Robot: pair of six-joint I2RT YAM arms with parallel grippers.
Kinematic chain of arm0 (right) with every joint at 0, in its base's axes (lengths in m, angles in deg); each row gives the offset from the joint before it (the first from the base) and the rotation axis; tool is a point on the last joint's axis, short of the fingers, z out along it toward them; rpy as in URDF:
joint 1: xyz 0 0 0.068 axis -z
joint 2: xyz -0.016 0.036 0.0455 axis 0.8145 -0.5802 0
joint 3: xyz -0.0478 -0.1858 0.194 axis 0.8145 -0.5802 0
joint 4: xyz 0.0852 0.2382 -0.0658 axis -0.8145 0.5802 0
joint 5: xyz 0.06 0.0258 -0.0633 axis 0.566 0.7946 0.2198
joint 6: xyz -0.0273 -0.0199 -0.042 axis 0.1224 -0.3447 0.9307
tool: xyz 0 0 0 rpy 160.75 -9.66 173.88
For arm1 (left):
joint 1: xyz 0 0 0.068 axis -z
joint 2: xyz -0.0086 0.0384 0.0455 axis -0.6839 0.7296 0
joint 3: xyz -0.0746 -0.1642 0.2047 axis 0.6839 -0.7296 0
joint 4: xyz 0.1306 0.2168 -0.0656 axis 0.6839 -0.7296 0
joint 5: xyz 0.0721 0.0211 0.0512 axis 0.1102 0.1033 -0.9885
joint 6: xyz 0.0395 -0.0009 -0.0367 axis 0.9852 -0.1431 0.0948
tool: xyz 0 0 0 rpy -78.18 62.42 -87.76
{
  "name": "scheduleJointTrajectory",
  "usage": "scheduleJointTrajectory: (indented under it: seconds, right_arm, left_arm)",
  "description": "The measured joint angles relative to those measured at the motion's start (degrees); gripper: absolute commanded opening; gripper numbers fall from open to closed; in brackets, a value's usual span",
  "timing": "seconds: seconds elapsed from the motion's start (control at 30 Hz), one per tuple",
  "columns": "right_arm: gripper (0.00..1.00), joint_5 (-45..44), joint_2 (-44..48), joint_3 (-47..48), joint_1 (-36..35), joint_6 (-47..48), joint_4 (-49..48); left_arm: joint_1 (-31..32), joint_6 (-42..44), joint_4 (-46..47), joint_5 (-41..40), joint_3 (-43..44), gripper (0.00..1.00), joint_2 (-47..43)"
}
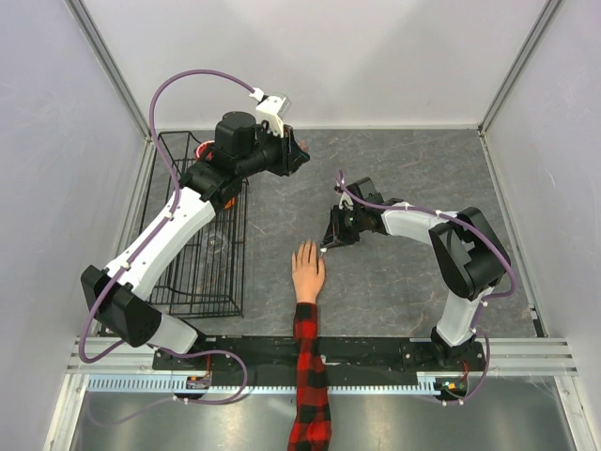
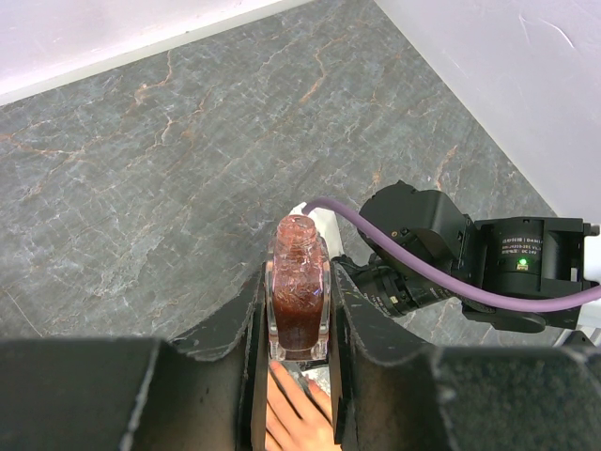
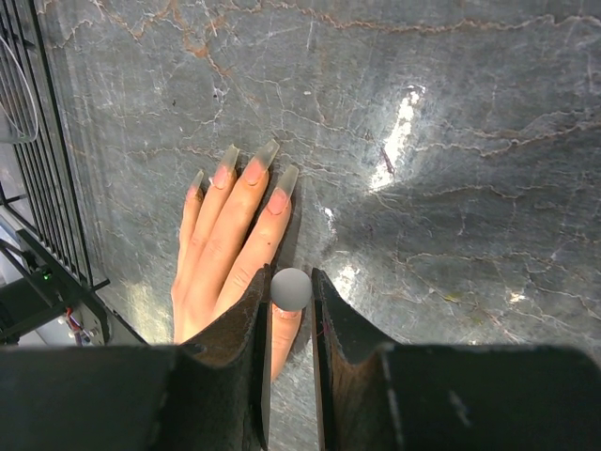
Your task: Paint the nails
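Just beside the mannequin hand [image 1: 307,272], the right gripper [image 3: 289,275] clamps a round grey cap [image 3: 291,289]; beyond it, the left gripper [image 2: 299,282] clamps an uncapped polish bottle [image 2: 298,305].

R arm [image 1: 413,224] tip just beside mannequin hand [image 1: 307,272]; L arm [image 1: 183,221] above wire basket [image 1: 199,282]

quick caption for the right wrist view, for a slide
Right gripper pinches a round grey cap near the mannequin hand, its long nails lying flat on the table.
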Motion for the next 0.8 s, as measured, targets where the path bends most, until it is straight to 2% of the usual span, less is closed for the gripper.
scheduleJointTrajectory:
  seconds: [0.8]
  right_arm:
    - [0.00,-1.31,-0.90,1.40,-0.02,-0.09,0.26]
  left_arm:
    - [0.00,0.00,0.02,0.00,0.00,0.02,0.00]
